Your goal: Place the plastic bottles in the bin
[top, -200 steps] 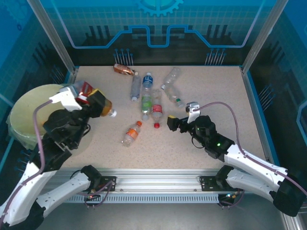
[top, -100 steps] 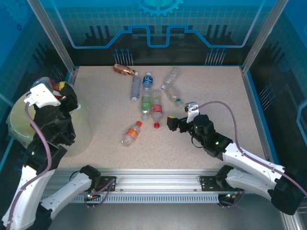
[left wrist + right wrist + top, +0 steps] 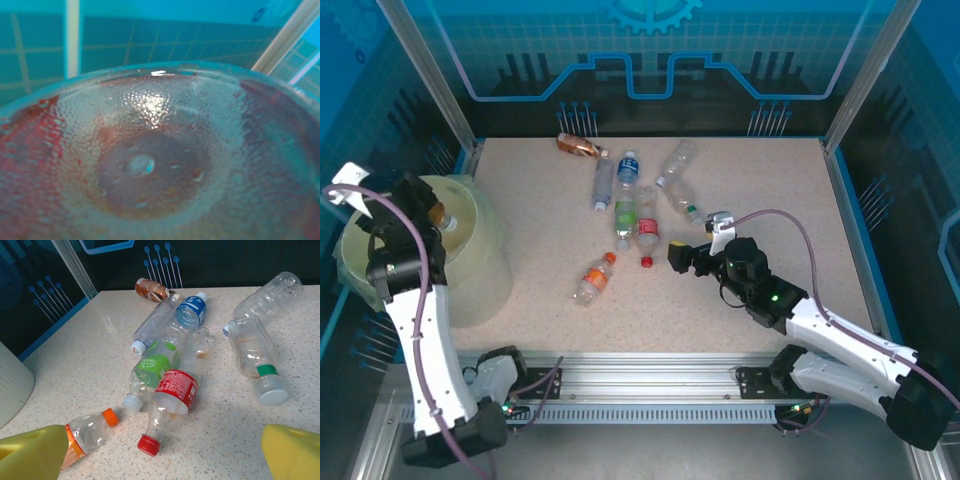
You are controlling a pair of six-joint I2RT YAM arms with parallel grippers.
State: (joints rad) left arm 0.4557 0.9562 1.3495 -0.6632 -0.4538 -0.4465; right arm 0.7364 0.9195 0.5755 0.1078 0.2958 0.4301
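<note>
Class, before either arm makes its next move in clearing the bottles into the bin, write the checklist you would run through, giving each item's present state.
1. Is the left pincer above the bin: ok.
2. Does the left pincer grip the held bottle: ok, its base sits right before the wrist camera.
3. Is the right pincer open: ok, fingers wide apart.
4. Is the red-label bottle ahead of the right pincer: ok, lying flat, red cap nearest.
5. Is the red-label bottle free of neighbours: not ok, the green-label bottle lies against it.
6. Is there room in the bin: cannot tell, its inside is hidden.
</note>
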